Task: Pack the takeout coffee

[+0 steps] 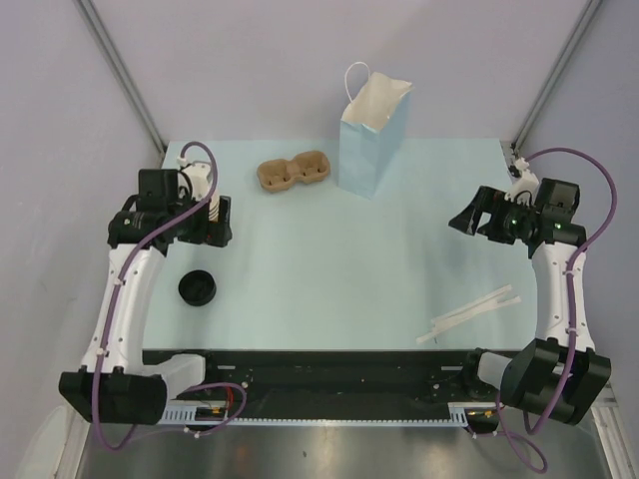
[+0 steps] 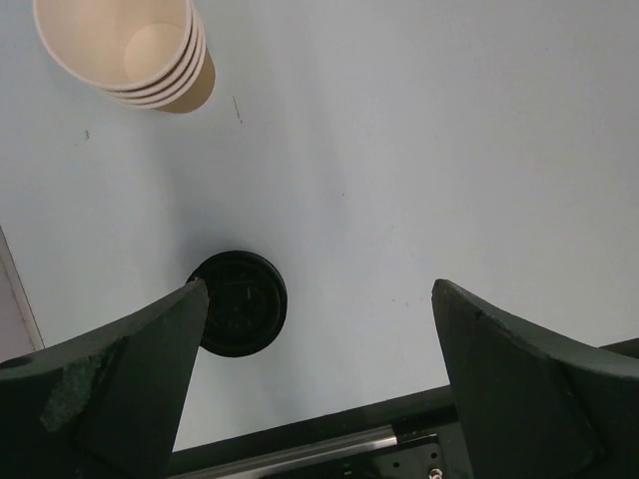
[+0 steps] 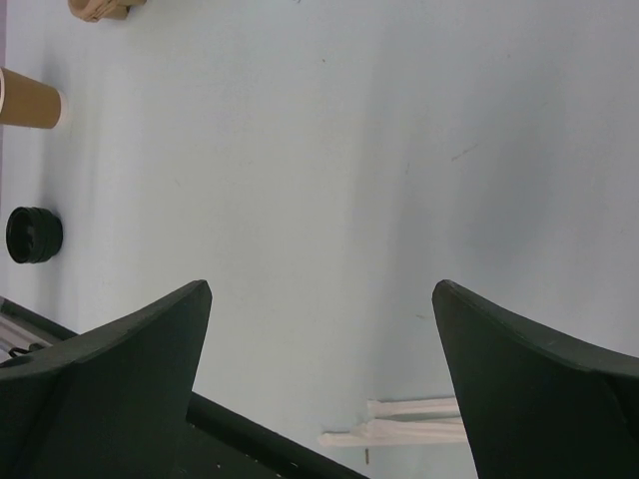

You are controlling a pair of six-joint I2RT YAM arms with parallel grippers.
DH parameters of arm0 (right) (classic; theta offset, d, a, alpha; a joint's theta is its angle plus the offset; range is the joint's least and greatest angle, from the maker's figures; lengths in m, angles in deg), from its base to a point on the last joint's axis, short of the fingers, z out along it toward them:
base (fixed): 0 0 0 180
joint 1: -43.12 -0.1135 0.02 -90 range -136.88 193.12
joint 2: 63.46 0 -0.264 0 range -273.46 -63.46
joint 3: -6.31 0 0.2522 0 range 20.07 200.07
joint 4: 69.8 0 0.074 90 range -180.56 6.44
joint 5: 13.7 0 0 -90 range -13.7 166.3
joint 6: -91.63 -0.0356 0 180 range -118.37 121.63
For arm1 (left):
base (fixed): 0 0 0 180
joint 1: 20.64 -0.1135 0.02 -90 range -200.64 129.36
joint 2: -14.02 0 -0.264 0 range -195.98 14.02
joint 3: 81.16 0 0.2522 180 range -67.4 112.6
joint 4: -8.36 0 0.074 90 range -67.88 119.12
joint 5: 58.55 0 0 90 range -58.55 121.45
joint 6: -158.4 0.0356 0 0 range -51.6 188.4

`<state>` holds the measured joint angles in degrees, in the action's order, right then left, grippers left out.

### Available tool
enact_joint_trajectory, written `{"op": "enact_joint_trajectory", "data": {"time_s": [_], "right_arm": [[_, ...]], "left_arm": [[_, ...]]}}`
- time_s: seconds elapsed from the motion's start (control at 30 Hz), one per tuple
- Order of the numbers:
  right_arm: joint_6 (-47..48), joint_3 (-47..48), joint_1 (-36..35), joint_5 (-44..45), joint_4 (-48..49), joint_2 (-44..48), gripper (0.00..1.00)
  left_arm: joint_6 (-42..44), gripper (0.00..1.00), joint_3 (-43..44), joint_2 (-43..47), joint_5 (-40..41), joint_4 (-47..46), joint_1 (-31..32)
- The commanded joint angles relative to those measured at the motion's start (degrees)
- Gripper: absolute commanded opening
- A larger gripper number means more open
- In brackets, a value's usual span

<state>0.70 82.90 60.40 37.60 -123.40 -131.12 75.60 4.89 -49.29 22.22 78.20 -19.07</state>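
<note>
No lidded takeout coffee shows in any view. A stack of lidless tan paper cups (image 2: 130, 50) stands upright at the table's left; in the top view the stack (image 1: 213, 207) is partly hidden under my left gripper (image 1: 222, 222). A stack of black lids sits on the table nearer the front edge. In the left wrist view the stack of black lids (image 2: 240, 302) sits beside the left finger of my open, empty left gripper (image 2: 319, 289). My right gripper (image 3: 321, 287) hangs open and empty above bare table at the right (image 1: 467, 218).
An open blue paper bag (image 1: 374, 140) stands at the back centre, with a brown pulp cup carrier (image 1: 295, 172) to its left. Paper-wrapped straws (image 1: 474, 311) lie near the front right edge. The right wrist view shows the straws (image 3: 409, 424) and the far-off black lids (image 3: 33, 235).
</note>
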Motion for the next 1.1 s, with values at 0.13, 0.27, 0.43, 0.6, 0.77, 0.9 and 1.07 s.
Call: {"op": "enact_joint_trajectory", "data": {"time_s": [0.13, 0.27, 0.43, 0.6, 0.77, 0.9, 1.07], "right_arm": [[0.75, -0.78, -2.68, -0.15, 0.9, 2.18, 1.0], [0.84, -0.95, -4.71, 0.98, 0.72, 2.62, 1.0], [4.17, -1.21, -8.39, 4.5, -0.33, 1.74, 1.0], [5.32, -1.48, -11.21, 7.58, -0.51, 0.95, 1.0], [6.64, -1.48, -12.44, 7.41, -0.95, -0.19, 1.0], [7.17, -1.48, -13.15, 7.59, -0.95, -1.42, 1.0], [7.43, -1.48, -13.5, 7.41, -0.51, -2.83, 1.0]], "left_arm": [[3.35, 0.99, 11.37, -8.39, 1.06, 1.41, -5.25], [2.38, 1.0, 18.49, -13.59, 1.41, 2.37, -8.76], [1.41, 0.99, 25.77, -21.49, 1.42, 2.99, -12.9], [1.15, 0.96, 27.37, -26.6, 0.09, 0.53, -15.27], [1.24, 0.77, 28.34, -30.9, 0.53, -0.79, -15.45], [1.24, 0.6, 27.82, -33.98, 1.23, -2.11, -15.36], [1.58, 0.46, 28.08, -37.5, 1.76, -3.43, -15.36]]}}
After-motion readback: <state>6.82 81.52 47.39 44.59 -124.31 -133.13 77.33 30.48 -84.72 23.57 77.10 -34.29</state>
